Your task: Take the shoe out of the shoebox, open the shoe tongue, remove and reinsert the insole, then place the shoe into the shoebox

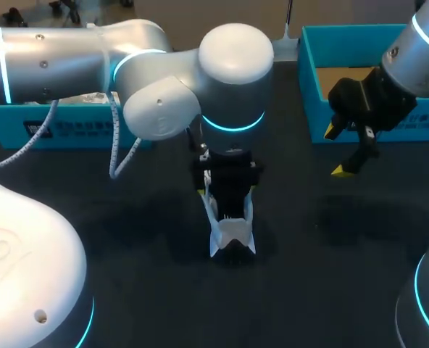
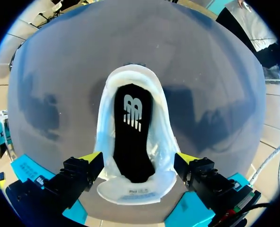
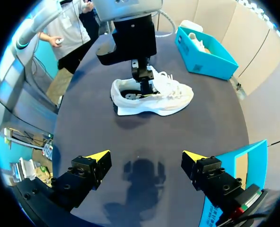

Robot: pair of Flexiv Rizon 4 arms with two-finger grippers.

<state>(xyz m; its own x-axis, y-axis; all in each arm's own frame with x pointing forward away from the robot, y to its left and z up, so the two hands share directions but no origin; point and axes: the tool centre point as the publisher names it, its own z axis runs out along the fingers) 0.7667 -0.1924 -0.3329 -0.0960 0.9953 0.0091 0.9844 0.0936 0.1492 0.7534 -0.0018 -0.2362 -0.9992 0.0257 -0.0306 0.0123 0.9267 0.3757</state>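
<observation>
The white shoe [image 1: 232, 235] stands on its sole on the dark tabletop [image 1: 146, 243], near the middle, outside both boxes. Our left arm comes in from the left and reaches to the centre, and the left claw [image 2: 139, 158] is down over the middle of the shoe. Its fingers [image 2: 90, 158] are spread wide, one just beside each flank of the shoe, so the claw straddles the shoe without clamping it. Looking down between them, we see the black insole [image 2: 130, 142] lying flat inside the shoe. From our right wrist, the shoe shows its side, laces up.

Our right claw [image 3: 146, 158] hangs above bare tabletop, well apart from the shoe, with its yellow tips wide apart and nothing between them. It is just in front of the teal shoebox [image 1: 425, 125], which sits at the far right with its brown floor showing. A second teal box [image 1: 69, 127] sits at the far left and holds something white.
</observation>
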